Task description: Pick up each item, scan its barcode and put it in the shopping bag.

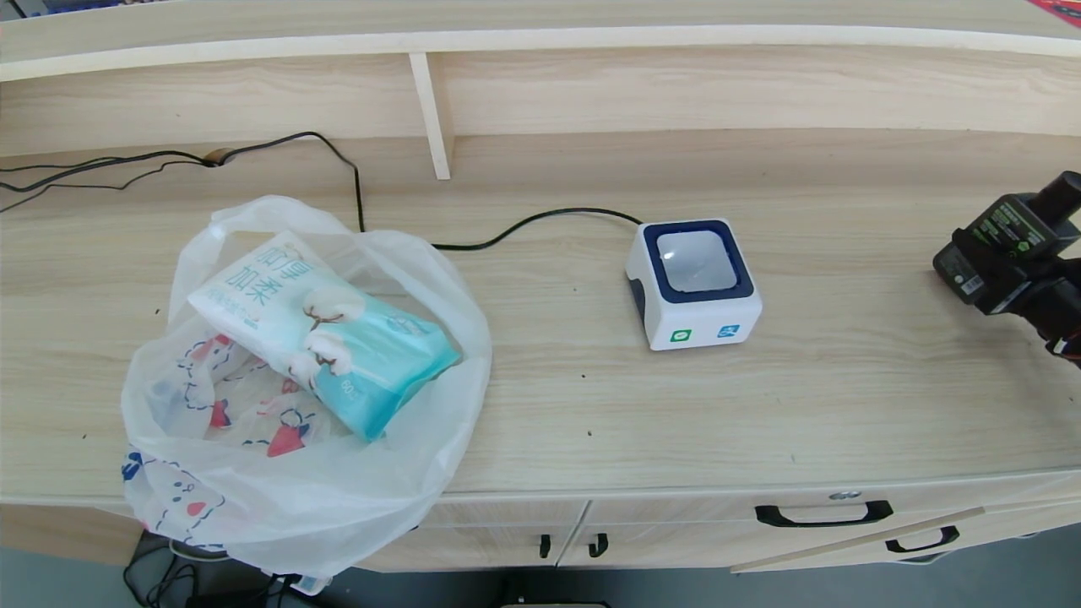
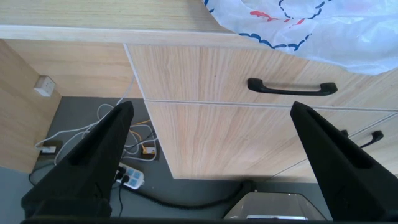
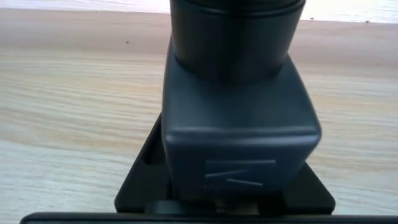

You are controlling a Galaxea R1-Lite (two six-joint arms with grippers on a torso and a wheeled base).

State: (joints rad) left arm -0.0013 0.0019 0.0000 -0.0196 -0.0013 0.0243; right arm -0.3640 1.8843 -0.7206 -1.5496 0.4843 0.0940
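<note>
Gripping a dark grey, square-shouldered plastic bottle (image 1: 996,241) with a round black cap, the right end effector (image 1: 1034,283) hangs above the far right end of the pale wood-grain counter (image 1: 844,397). It is clenched on the bottle's body. A printed label faces up, but whether it carries the barcode is too small to tell.

Well to this end effector's left, mid-counter, stands the white cube scanner with a dark blue frame (image 1: 694,283). Its glass window faces up, and a black cable (image 1: 540,221) trails off behind it. Farther left again, beyond the scanner, sits the thin translucent white plastic shopping bag with cartoon print (image 1: 321,507), its mouth open and its lower part drooping over the counter's front edge. Inside it lies a soft white-and-teal pack of tissues (image 1: 329,338).

The left end effector (image 2: 214,155) is released and empty, its fingers spread wide. It sits below the counter's edge, facing the light wooden drawer fronts (image 2: 205,74), with the bag's overhang just above it.

By my reading, one item is already bagged. The bottle is lifted but well apart from the scanner, so its scan and its trip to the bag are both left to do. Whether more goods wait out of sight, I cannot tell.
</note>
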